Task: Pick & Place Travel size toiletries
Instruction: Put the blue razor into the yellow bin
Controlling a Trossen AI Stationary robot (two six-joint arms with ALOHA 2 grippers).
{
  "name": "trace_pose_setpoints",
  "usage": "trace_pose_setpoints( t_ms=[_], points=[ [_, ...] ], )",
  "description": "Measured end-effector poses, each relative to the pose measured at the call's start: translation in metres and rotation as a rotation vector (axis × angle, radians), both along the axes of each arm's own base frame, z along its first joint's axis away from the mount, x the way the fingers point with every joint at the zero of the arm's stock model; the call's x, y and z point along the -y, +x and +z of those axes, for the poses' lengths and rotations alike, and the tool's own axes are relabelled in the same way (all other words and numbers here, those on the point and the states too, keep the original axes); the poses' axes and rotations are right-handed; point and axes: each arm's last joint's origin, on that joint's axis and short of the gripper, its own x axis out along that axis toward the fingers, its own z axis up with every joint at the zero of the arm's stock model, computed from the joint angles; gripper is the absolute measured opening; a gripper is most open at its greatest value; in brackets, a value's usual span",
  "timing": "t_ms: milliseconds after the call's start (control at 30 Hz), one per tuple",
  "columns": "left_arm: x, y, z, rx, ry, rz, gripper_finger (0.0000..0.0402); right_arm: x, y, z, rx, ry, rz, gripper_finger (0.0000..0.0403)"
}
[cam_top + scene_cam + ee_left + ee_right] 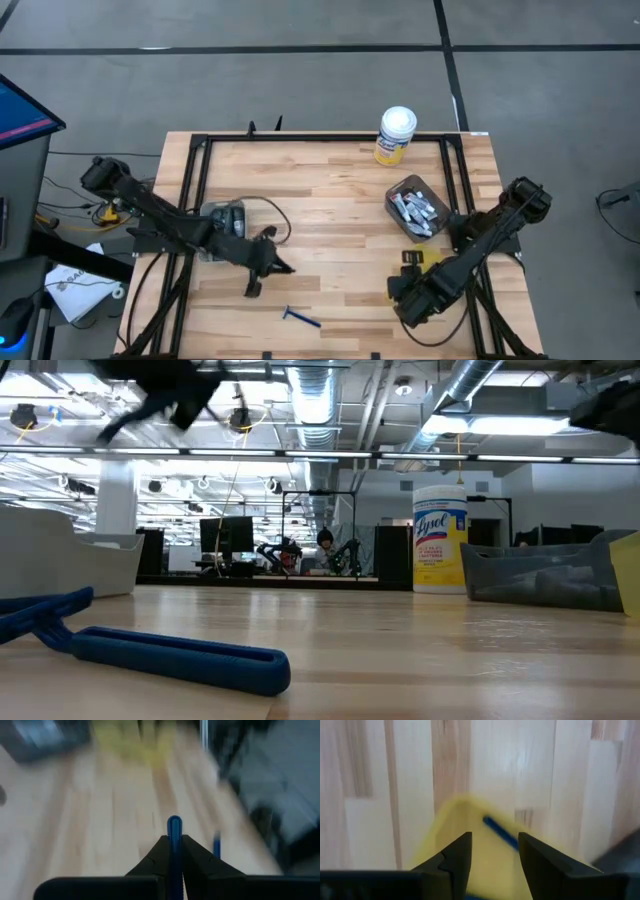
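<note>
Left gripper (268, 262) clenched on a blue disposable razor (174, 832), raised over the table's (330, 200) left-centre. Second blue razor (300, 318) lying loose on the wood, nearer the front edge, just right of that gripper. Right gripper (492, 852) parted, above a yellow bin (470, 845) holding a third blue razor (500, 833). Grey bin (415, 208) of small tubes far right, beside one yellow wipes canister (395, 135).

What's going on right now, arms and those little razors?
Left gripper shut on a blue razor, mid-table. Right gripper open over a yellow bin. Another razor lies loose near the front edge. Nothing blocking.
</note>
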Motion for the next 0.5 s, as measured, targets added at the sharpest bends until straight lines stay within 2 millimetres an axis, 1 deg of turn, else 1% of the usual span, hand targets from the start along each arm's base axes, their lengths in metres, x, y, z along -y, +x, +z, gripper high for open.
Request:
trace_pose_setpoints(
  t_ms=[133,267,367,433,500],
  points=[
    [-0.016,0.001,0.039,0.278,-0.067,0.101,0.0016,0.009,0.018,0.001,0.064,0.039,-0.033,0.0160],
    [-0.033,0.006,0.067,0.518,-0.150,0.156,0.0016,0.023,0.038,0.009,0.183,0.062,-0.042,0.0171],
    [-0.041,0.009,0.080,0.641,-0.220,0.134,0.0016,0.038,0.050,0.024,0.287,0.101,-0.048,0.0179],
    [-0.046,0.010,0.083,0.676,-0.258,0.141,0.0016,0.049,0.056,0.037,0.364,0.123,-0.057,0.0183],
    [-0.049,0.010,0.087,0.712,-0.278,0.148,0.0016,0.062,0.061,0.054,0.478,0.136,-0.076,0.0186]
  ],
)
